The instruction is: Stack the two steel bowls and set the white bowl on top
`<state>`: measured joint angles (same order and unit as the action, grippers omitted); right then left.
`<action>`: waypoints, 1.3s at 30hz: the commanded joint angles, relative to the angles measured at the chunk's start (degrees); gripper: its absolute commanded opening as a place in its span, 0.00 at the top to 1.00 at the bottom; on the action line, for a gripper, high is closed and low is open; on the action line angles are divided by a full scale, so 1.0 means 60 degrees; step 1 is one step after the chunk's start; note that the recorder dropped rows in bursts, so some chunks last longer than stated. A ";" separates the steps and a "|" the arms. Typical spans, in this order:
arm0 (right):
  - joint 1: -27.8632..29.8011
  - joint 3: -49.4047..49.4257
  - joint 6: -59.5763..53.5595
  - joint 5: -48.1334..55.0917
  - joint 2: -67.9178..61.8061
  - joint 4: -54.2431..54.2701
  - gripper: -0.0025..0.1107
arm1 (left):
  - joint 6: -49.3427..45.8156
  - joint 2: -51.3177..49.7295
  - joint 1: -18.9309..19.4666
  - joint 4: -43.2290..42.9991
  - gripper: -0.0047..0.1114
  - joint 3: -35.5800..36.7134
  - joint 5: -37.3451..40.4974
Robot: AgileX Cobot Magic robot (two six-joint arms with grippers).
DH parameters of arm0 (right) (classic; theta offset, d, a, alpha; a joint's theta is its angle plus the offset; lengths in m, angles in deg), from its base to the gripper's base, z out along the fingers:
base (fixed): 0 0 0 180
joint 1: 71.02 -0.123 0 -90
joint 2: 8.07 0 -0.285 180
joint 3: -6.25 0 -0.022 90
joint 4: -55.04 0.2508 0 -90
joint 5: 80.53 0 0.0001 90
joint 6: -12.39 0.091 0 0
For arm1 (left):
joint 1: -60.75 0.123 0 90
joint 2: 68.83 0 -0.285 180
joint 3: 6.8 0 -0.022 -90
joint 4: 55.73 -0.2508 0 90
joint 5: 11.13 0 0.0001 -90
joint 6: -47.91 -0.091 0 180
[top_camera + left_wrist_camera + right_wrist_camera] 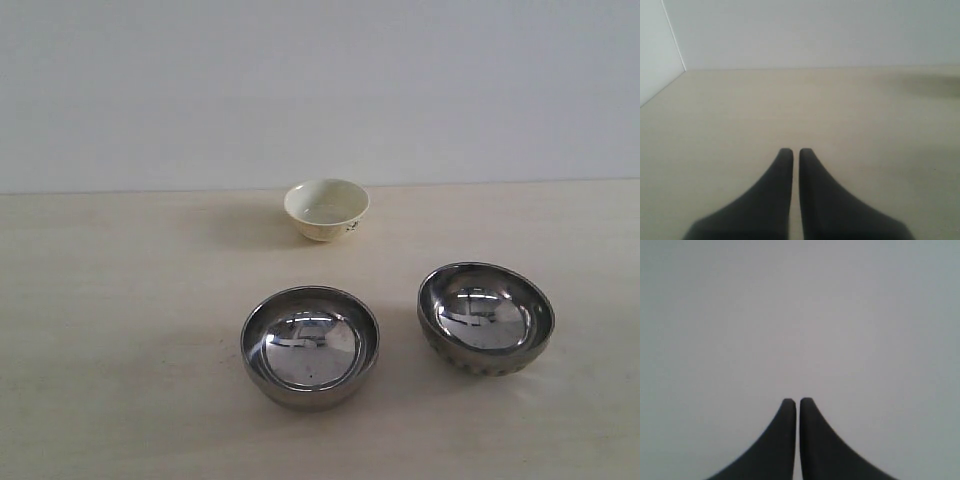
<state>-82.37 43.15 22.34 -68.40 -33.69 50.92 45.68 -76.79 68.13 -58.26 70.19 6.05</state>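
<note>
Table [120, 300] with three separate bowls: one smooth steel bowl [310, 347], lower centre; one ribbed steel bowl [486, 318], right; one white bowl [326, 208], upper centre. Left gripper [796, 150] and right gripper [797, 400]: both fully closed, empty.

Left gripper [796, 150]: dark fingers [780, 190] pressed together with only a hairline slit between the tips, nothing held. It sits low over the table [865, 125], tips aimed level along its surface. Right gripper [798, 400]: same pose, fingers [815, 440] together with a thin slit, empty. Its position relative to the table can't be told from its wrist view.
</note>
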 commanded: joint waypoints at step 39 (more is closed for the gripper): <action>0.0065 -0.3692 -0.1503 0.3076 -1.4995 0.0854 0.45 | -0.0038 0.0030 0.0029 0.0011 0.93 0.0037 0.0009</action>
<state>-82.37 21.38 13.02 -48.30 -122.72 55.88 45.68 -76.79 68.13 -58.26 70.19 6.05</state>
